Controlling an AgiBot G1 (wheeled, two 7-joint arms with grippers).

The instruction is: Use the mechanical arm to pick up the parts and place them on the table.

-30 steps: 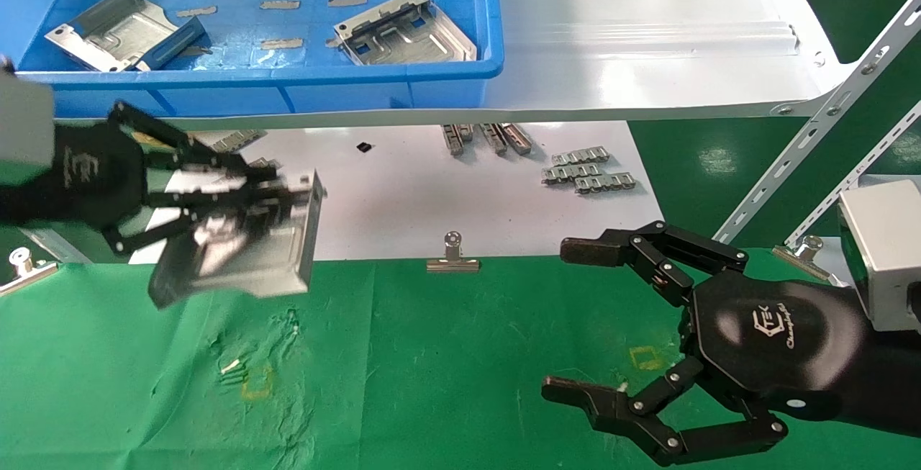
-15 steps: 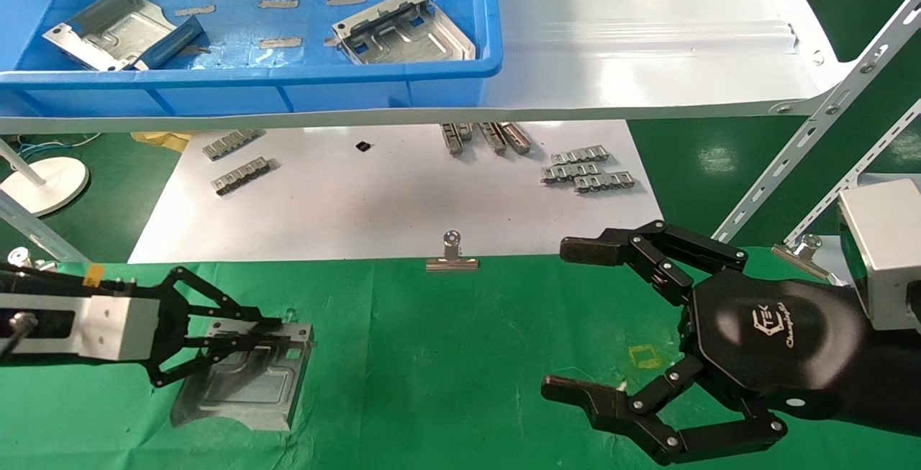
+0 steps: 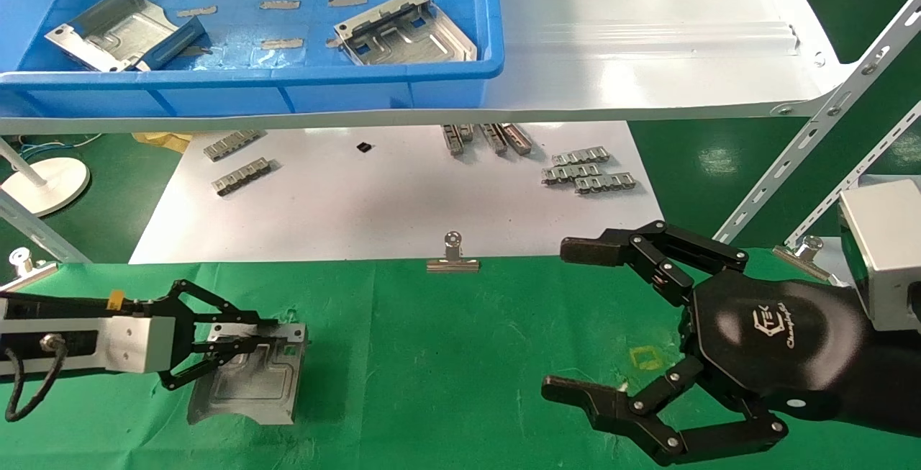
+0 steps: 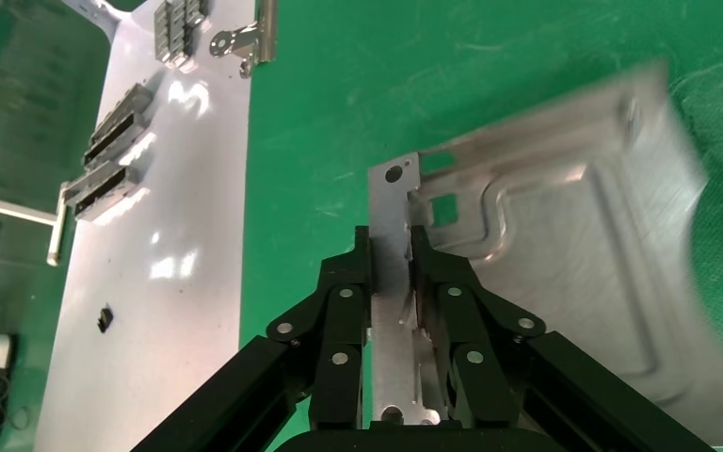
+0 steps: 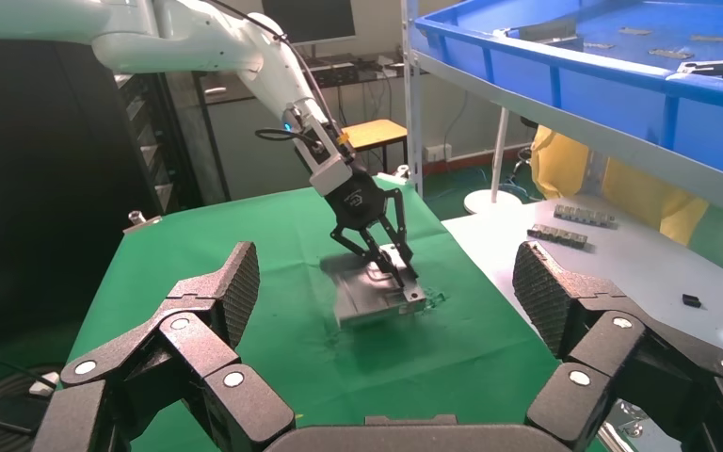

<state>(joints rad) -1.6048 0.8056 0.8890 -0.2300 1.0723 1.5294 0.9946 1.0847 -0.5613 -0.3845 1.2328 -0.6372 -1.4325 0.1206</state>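
Note:
My left gripper (image 3: 277,333) is shut on the folded rim of a silver stamped plate (image 3: 248,383), low over the green table (image 3: 446,355) at its near left. The left wrist view shows both fingers pinching the rim (image 4: 391,240), with the plate (image 4: 574,264) spread beyond them. The right wrist view shows that plate (image 5: 367,301) tilted just above the cloth. Two more plates (image 3: 119,27) (image 3: 403,27) lie in the blue bin (image 3: 288,74). My right gripper (image 3: 568,319) hangs open and empty over the table's near right.
The blue bin stands on a glossy white shelf (image 3: 647,38). Below it, a white board (image 3: 403,196) carries grey link strips (image 3: 586,168). A binder clip (image 3: 452,258) holds the cloth's far edge. Slanted shelf struts (image 3: 813,132) stand at the right.
My left gripper has carried the plate down from in front of the shelf to the green cloth, turning the plate flatter. The right arm has not moved.

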